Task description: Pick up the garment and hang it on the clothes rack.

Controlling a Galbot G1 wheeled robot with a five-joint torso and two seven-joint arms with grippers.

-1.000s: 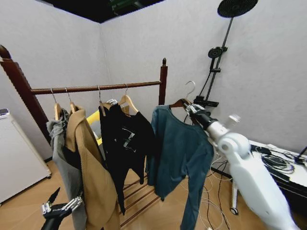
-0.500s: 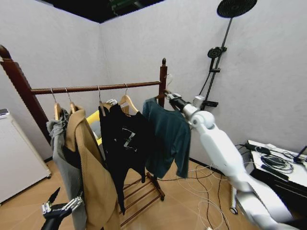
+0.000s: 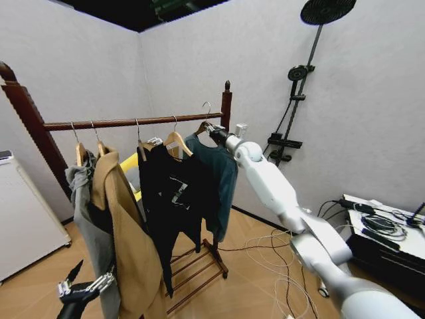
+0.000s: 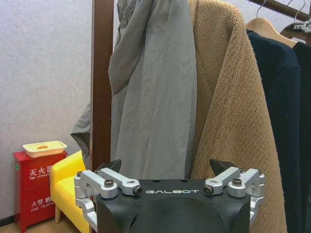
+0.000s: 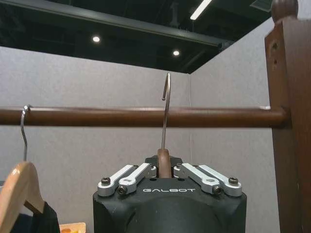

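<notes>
The garment (image 3: 216,174), a dark teal long-sleeved top on a wooden hanger, hangs from my right gripper (image 3: 214,131) beside the right post of the clothes rack (image 3: 133,121). In the right wrist view the gripper (image 5: 164,170) is shut on the hanger's neck. The wire hook (image 5: 165,97) rises across the rack's bar (image 5: 97,117), with its top above the bar. My left gripper (image 3: 83,289) stays low by the rack's left end and stands open (image 4: 167,167), holding nothing.
On the bar hang a grey hooded jacket (image 3: 89,219), a tan coat (image 3: 126,232) and a black printed T-shirt (image 3: 174,193). A black shower stand (image 3: 299,86) rises at the right wall. Cables (image 3: 279,249) lie on the floor, a white unit (image 3: 20,212) stands at left.
My right arm has carried the garment left from the shower stand to the bar's right end, with the hook now raised above the bar. The left arm has not moved.
</notes>
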